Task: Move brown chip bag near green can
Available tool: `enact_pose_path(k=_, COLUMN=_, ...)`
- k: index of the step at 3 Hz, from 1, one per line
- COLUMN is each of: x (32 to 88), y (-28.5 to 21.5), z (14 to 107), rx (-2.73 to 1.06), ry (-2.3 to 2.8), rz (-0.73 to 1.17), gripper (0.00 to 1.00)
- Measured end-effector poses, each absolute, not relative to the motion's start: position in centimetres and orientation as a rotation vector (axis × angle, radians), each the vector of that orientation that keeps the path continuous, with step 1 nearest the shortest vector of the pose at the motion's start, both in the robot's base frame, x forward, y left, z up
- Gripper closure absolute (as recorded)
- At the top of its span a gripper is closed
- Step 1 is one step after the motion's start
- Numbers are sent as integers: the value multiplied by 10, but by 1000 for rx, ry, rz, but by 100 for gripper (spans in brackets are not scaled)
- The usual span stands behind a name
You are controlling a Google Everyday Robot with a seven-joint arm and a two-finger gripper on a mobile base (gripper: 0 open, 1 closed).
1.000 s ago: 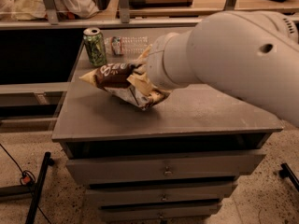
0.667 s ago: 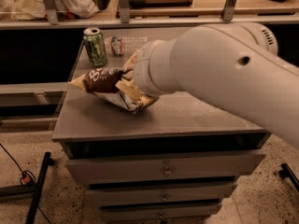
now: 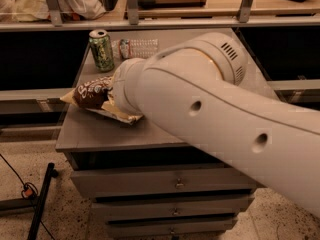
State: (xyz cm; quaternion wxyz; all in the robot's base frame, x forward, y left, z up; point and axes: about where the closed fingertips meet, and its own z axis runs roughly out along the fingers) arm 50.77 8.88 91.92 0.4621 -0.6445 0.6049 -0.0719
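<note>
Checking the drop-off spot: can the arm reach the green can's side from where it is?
Probably yes. The gripper, hidden behind the wrist, is at the brown chip bag, and the green can stands upright just beyond it with bare cabinet top between. The plastic bottle lies off to the can's right.

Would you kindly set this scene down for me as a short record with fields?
surface: grey drawer cabinet top
brown chip bag: held by the gripper just over the left part of the top, in front of the green can, apart from it
green can: upright, back left corner
plastic bottle: lying on its side, right of the can
gripper: at the bag's right end, largely hidden by the white arm
</note>
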Motion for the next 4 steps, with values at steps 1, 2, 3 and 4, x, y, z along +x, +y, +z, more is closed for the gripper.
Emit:
enact_pose_path(k=1, x=515, y=100, z=911, rx=-1597, ry=1518, rz=-218, gripper=100)
enact_pose_path(k=2, x=531, y=107, z=905, rx=-1583, ry=1563, rz=-269, gripper=100)
enact_pose_path(k=3, x=552, y=108, z=900, rx=-1535, ry=1628, rz=-285, gripper=100)
enact_pose_path(k=4, x=552, y=108, z=901, rx=-1523, ry=1635, rz=-284, gripper=82)
